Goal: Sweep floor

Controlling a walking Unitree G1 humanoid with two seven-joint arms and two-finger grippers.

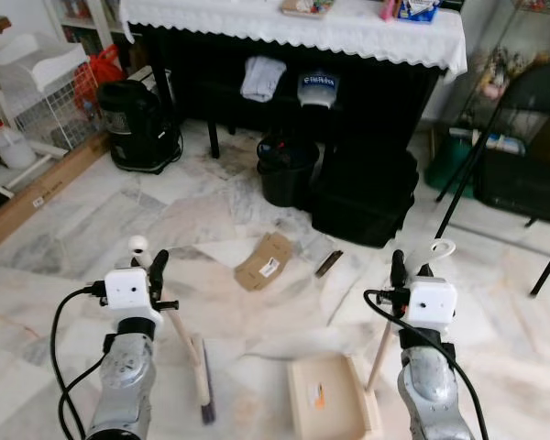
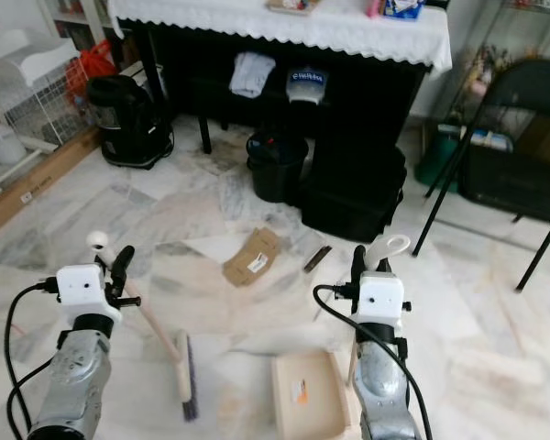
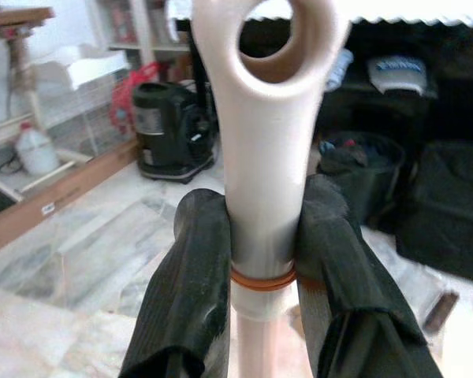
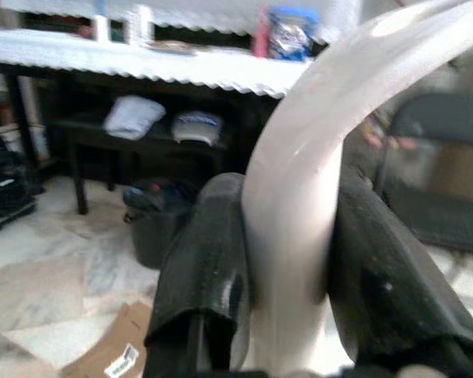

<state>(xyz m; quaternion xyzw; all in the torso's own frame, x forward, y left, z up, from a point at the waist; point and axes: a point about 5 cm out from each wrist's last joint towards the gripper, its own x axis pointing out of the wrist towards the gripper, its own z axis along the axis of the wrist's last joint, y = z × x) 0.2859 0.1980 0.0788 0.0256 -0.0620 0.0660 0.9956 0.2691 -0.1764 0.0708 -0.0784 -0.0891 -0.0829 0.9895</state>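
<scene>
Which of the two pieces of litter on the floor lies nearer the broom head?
The brown cardboard piece with the white label; it lies on the broom side, while the small dark strip lies further right, toward the black bag.

The floor [image 1: 92, 229] is polished marble, pale with grey veins and a soft sheen. On it, just in front of the black bucket [image 1: 287, 170], lies a flattened piece of brown cardboard [image 1: 263, 261], matt, with a white paper label. The broom [image 1: 188, 344] has a smooth, cream plastic handle, glossy in the left wrist view, and dark bristles. The dustpan [image 1: 325, 396] looks like matt beige plastic. Behind the bucket, the surface carries a white cloth [image 1: 284, 27] with a scalloped lace edge. Each end effector has matt black fingers [image 3: 193, 291] under a white plastic housing.
</scene>
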